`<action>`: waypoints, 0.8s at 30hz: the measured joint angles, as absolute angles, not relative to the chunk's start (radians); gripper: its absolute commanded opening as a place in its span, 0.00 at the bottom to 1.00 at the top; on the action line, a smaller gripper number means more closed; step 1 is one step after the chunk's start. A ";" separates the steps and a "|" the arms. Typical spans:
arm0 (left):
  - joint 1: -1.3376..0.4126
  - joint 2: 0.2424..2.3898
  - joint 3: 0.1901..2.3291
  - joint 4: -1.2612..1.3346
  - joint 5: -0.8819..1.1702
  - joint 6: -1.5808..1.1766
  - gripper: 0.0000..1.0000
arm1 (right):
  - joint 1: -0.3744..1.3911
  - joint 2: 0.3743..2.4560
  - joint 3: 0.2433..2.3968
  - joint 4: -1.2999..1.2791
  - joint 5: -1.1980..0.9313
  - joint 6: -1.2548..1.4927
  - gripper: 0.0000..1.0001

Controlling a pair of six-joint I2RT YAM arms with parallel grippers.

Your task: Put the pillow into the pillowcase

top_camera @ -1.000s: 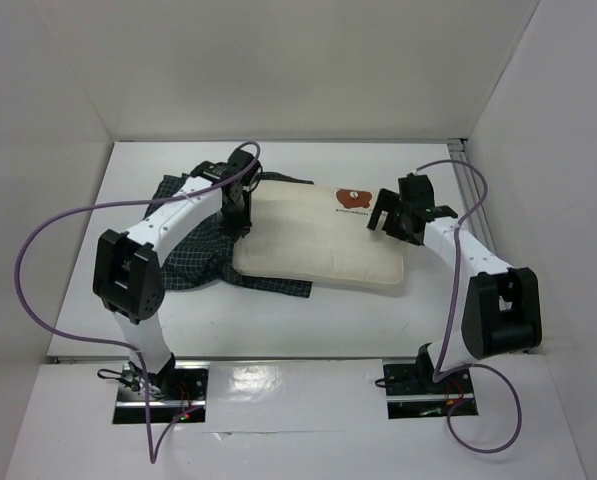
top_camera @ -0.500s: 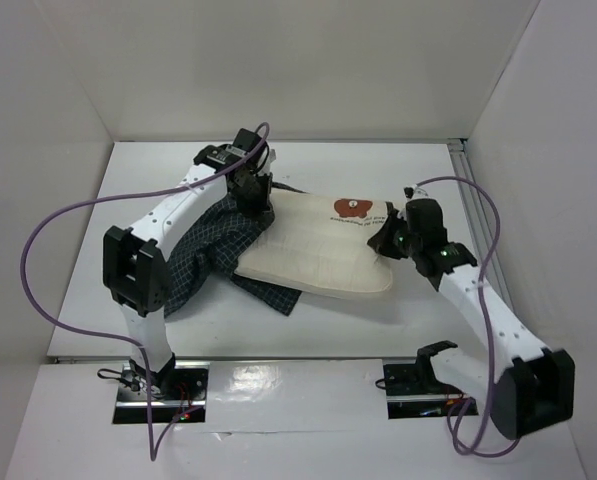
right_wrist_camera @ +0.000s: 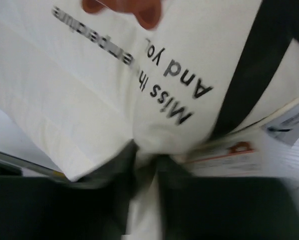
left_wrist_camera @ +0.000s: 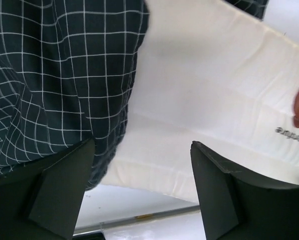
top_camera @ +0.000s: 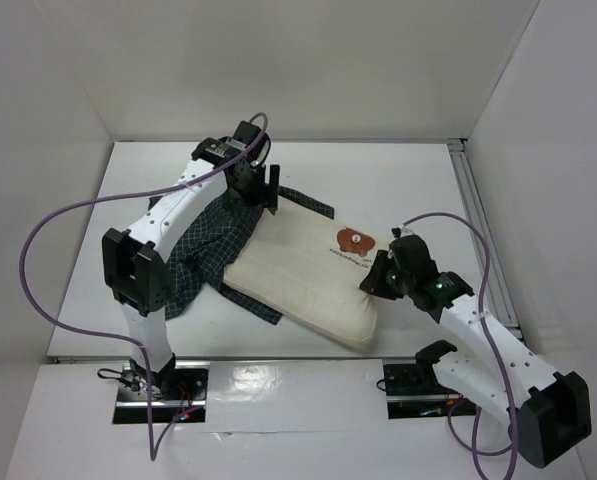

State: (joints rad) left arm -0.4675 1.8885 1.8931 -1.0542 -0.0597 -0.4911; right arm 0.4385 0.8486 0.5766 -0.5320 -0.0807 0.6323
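Cream bear-print pillow [top_camera: 298, 278] on navy grid pillowcase [top_camera: 200, 245]; right gripper [right_wrist_camera: 145, 157] tight on its edge, left gripper [left_wrist_camera: 142, 145] spread.

— What sort of place was it?
— A robot lab booth. Plain white walls [top_camera: 308, 70] boxed a white table [top_camera: 398, 170]; the left arm [top_camera: 178, 212] and right arm [top_camera: 486, 338] were bolted down, trailing purple cables [top_camera: 21, 268].

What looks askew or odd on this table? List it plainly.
The cream rectangular pillow lies diagonally, mostly uncovered, over the crumpled navy grid-check cloth pillowcase bunched under its left end. The right arm's fingers pinch its edge into a pucker.
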 measured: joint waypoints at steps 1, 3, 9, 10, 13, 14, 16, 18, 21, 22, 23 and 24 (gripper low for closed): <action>-0.468 1.884 1.902 -1.054 -0.073 -0.496 0.88 | 0.441 0.855 0.577 -0.537 -0.077 0.632 0.59; -0.468 1.877 1.925 -1.057 -0.098 -0.502 0.85 | 0.442 0.871 0.580 -0.554 -0.067 0.625 0.86; -0.491 1.902 2.024 -1.064 -0.235 -0.525 0.79 | 0.448 0.922 0.668 -0.577 -0.005 0.601 0.97; -0.500 1.919 2.047 -1.063 -0.270 -0.531 0.77 | 0.445 0.927 0.687 -0.581 0.009 0.601 0.97; -0.529 1.995 2.101 -1.063 -0.391 -0.551 0.76 | 0.427 0.936 0.721 -0.580 0.028 0.601 0.97; -0.535 2.019 2.112 -1.061 -0.420 -0.556 0.76 | 0.414 0.940 0.726 -0.579 0.028 0.601 0.97; -0.545 2.078 2.141 -1.069 -0.484 -0.558 0.76 | 0.387 0.946 0.728 -0.577 0.024 0.601 0.98; -0.546 2.140 2.170 -1.069 -0.542 -0.557 0.77 | 0.356 0.956 0.728 -0.577 0.010 0.601 1.00; -0.545 2.218 2.208 -1.074 -0.619 -0.557 0.76 | 0.311 0.965 0.728 -0.576 -0.023 0.601 1.00; -0.545 2.240 2.220 -1.074 -0.639 -0.556 0.74 | 0.301 0.965 0.727 -0.575 -0.034 0.601 1.00; -0.544 2.259 2.230 -1.074 -0.656 -0.553 0.73 | 0.292 0.965 0.727 -0.575 -0.044 0.601 1.00; -0.543 2.275 2.239 -1.074 -0.670 -0.552 0.73 | 0.281 0.965 0.727 -0.575 -0.051 0.601 1.00</action>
State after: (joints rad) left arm -0.5430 2.2745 2.2387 -1.0737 -0.6704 -0.5518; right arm 0.2810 0.9646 0.7273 -0.5747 -0.0509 0.6006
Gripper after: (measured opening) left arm 0.741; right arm 0.996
